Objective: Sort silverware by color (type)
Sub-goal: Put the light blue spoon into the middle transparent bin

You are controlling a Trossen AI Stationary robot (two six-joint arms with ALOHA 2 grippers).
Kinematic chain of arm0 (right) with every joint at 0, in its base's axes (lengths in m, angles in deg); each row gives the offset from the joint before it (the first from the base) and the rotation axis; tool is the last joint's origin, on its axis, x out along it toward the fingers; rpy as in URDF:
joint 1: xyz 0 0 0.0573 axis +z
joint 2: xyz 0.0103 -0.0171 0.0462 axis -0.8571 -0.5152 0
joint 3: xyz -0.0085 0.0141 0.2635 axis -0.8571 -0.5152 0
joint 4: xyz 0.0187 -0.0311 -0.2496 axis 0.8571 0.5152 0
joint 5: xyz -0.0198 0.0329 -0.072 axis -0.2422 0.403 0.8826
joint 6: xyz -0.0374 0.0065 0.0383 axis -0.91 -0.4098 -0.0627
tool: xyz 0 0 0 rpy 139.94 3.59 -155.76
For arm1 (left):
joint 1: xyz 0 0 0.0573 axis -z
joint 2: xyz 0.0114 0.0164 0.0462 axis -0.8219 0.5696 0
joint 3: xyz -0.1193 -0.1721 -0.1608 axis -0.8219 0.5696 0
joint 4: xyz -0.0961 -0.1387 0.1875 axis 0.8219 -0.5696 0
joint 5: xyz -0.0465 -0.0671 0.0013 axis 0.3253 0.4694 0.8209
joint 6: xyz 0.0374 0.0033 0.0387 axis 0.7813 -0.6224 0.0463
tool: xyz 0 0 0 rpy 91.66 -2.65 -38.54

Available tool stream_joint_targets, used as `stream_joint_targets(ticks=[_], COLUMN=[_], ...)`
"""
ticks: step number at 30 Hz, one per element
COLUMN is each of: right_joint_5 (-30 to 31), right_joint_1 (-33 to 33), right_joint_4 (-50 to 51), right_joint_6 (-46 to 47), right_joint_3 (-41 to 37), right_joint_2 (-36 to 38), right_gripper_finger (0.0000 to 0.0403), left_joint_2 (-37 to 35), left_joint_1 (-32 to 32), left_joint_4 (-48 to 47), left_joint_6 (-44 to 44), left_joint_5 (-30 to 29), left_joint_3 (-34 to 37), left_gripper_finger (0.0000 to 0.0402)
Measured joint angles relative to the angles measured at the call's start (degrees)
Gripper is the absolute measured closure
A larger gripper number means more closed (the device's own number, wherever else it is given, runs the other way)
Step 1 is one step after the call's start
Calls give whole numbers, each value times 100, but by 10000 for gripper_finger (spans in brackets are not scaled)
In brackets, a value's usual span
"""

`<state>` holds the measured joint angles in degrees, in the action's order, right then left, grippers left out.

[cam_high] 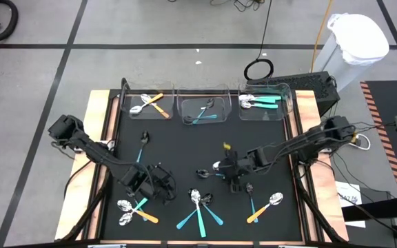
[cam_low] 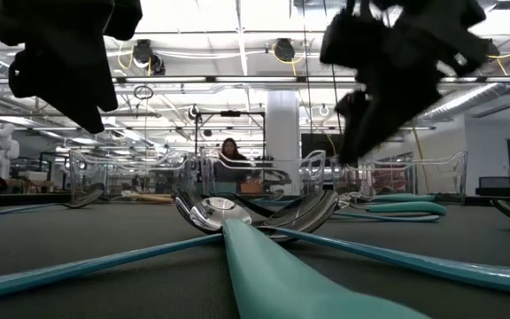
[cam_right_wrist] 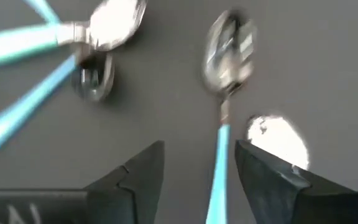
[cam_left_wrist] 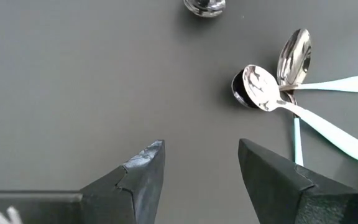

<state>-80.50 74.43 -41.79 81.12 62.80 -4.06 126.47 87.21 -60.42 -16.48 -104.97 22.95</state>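
High view shows a black surface (cam_high: 185, 148) with three clear bins along its 12 o'clock edge. The left bin (cam_high: 148, 103) holds two orange-handled spoons, the middle bin (cam_high: 202, 107) two teal-handled spoons with dark bowls, and the right bin (cam_high: 265, 102) teal-handled spoons with silver bowls.

Loose silverware lies toward the 6 o'clock edge: a crossed cluster (cam_high: 135, 209) of orange and teal spoons at 7 o'clock, a fan of three teal spoons (cam_high: 200, 209) at 6 o'clock, a teal spoon with a dark bowl (cam_high: 251, 199) just beside an orange spoon (cam_high: 266, 207) at 5 o'clock, and a single teal spoon (cam_high: 142, 145) at 10 o'clock.

The left gripper (cam_high: 158, 184) hovers just at the 1 o'clock side of the crossed cluster. In the left wrist view its fingers (cam_left_wrist: 143, 171) stand released and spread, with bare surface between them and nothing held.

The right gripper (cam_high: 234, 180) sits near the centre, just at the 11 o'clock side of the dark-bowled teal spoon. In the right wrist view the fingers (cam_right_wrist: 138, 168) are apart, and a teal spoon's handle (cam_right_wrist: 218, 168) runs between them without visibly touching either; whether they are grasping it I cannot tell.
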Motion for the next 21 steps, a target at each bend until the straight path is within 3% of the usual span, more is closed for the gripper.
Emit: stream_joint_targets(ticks=[12,21], right_joint_5=[-6,237], right_joint_1=[-172,-275], right_joint_4=[-1002,-928], right_joint_6=[-351,-551], right_joint_3=[9,51], right_joint_2=[-1127,-1013], right_gripper_finger=[262,278], left_joint_2=[-2,-3], left_joint_1=[-3,-3], left_joint_4=[14,18], left_joint_6=[-159,-163], left_joint_5=[315,588], left_joint_3=[0,0], left_gripper_finger=[197,197])
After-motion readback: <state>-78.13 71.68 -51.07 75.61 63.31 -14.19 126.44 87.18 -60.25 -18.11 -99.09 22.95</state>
